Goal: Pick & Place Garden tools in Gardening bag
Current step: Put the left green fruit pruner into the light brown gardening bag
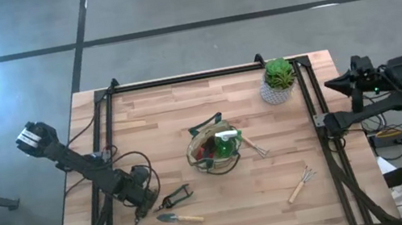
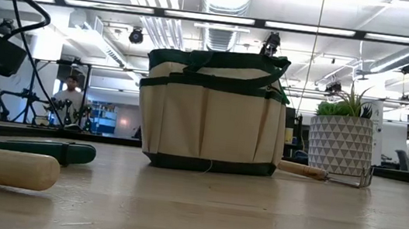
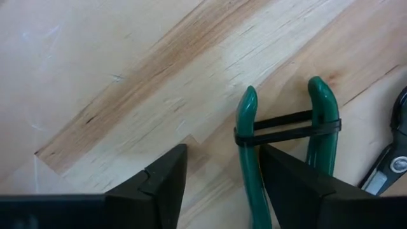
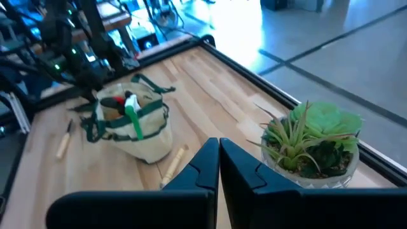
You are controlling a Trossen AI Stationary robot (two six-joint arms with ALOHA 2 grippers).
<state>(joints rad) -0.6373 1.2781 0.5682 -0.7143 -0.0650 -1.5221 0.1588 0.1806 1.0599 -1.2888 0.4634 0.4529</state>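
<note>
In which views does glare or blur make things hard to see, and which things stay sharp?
High view: a bright flare washes out the floor at the upper left corner; the wooden table is evenly lit. Low view: the ceiling lights are blown out and the near wooden handle is blurred, while the beige fabric bag with green trim is sharp. Left wrist view: the green-handled pruners are clear.

1. A strong blue-white glare burns out the upper left of the high view.
2. In the low view, ceiling lamps blaze overhead, and the desk (image 2: 255, 214) and wooden handle (image 2: 2, 167) at lower left lie blurred.
3. The right wrist view is hazy, washed bright at top.
</note>
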